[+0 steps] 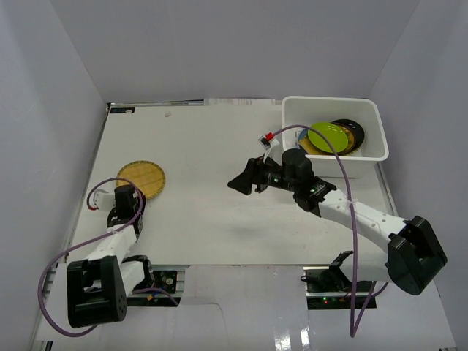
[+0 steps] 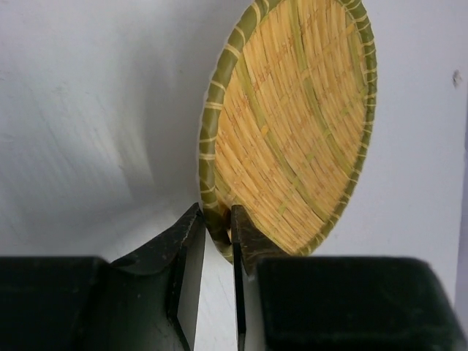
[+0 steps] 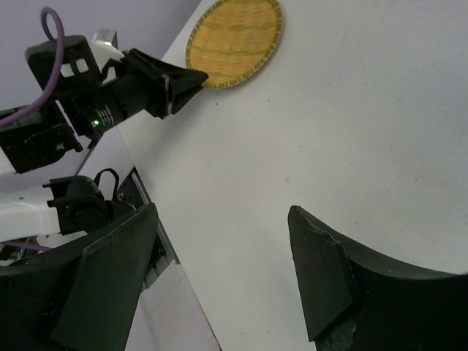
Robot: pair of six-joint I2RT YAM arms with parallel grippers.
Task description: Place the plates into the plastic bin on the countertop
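From above, the countertop (image 1: 212, 219) lies wide and bare between the arms. The plastic bin (image 1: 333, 100) sits in the far right corner with a lime green plate (image 1: 327, 136) and a black plate (image 1: 351, 130) inside. The woven plate (image 1: 142, 178) lies far off at the left.

The left wrist view shows the left claw (image 2: 216, 219) nearly closed, pinching the woven plate (image 2: 292, 124) by its near rim.

In the right wrist view, the right claw (image 3: 219, 285) is spread wide and empty above the bare surface, well apart from the woven plate (image 3: 234, 33).
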